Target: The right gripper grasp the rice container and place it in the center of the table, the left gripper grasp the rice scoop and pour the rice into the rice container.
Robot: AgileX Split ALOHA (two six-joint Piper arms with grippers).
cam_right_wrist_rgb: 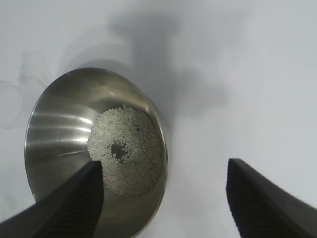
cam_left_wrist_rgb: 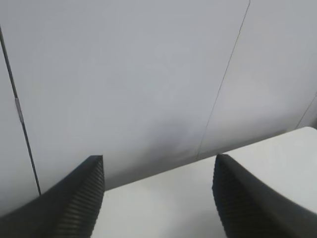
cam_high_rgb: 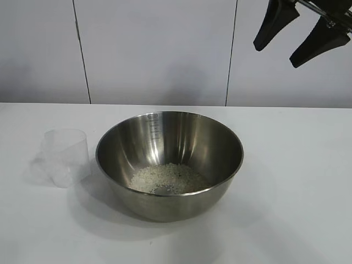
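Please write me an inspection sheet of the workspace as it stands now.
Surface: white table, grains not seen outside the bowl.
Job's things: steel bowl mid-table, rice heaped in its bottom; clear plastic cup upright beside it, apart, apparently empty.
Clutter: nothing seen.
Hands: right hand open, raised above the table's right side; left hand open, holding nothing, seen only in its wrist view.
Cables: nothing seen.
Surroundings: plain panelled wall behind.

Below the black, open right gripper sit a shiny silver rice container holding white rice on a plain white table, farther off a clear, perhaps faintly frosted rice scoop.
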